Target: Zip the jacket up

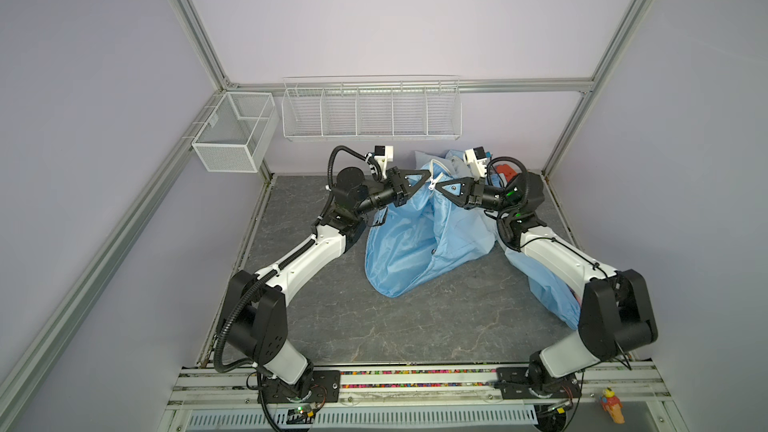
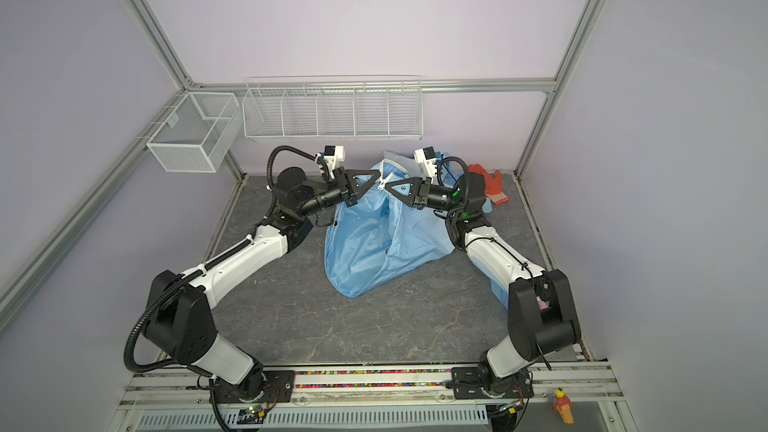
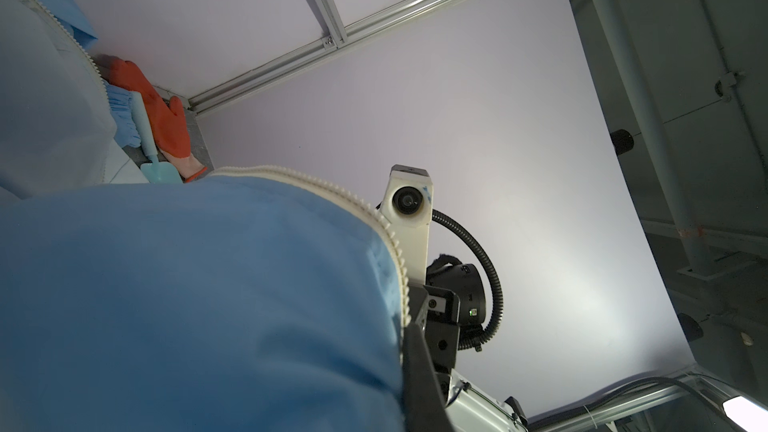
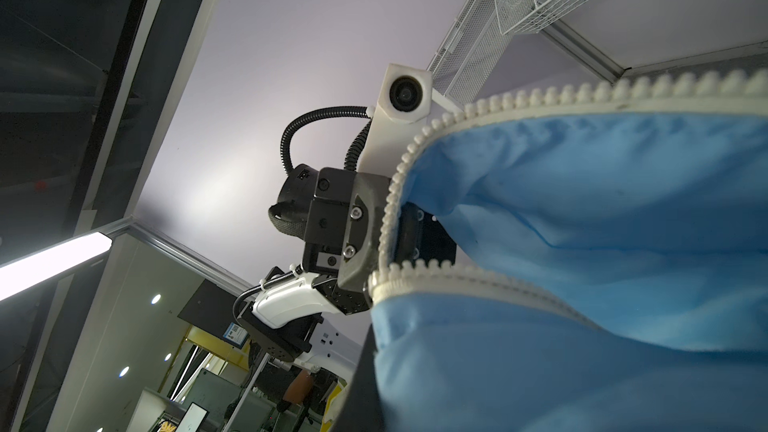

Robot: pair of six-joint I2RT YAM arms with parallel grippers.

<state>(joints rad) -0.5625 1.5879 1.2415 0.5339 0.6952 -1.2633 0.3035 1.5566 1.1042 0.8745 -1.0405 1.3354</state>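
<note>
Over the far mat (image 1: 374, 326), left gripper (image 1: 428, 177) and right gripper (image 1: 439, 187) reach inward, nearly tip-to-tip, each pinching the hanging jacket (image 1: 415, 243).

The jacket (image 1: 407, 243) is thin, faintly glossy cloth; its zipper (image 4: 540, 98) white plastic teeth; the tabletop (image 1: 332, 317) matt, stone-look.

Lilac-walled booth surrounding a grey marbled tabletop (image 1: 353, 317)
Pale lilac wall panels (image 1: 395, 14) are closing in three sides, with aluminium frame rails (image 1: 519, 86) running along their joins; a white five-compartment wire rack (image 1: 370, 118) and a white mesh basket (image 1: 232, 139) are hanging at the back, and a strip light (image 4: 54, 259) is glowing beyond the panels in the right wrist view
</note>
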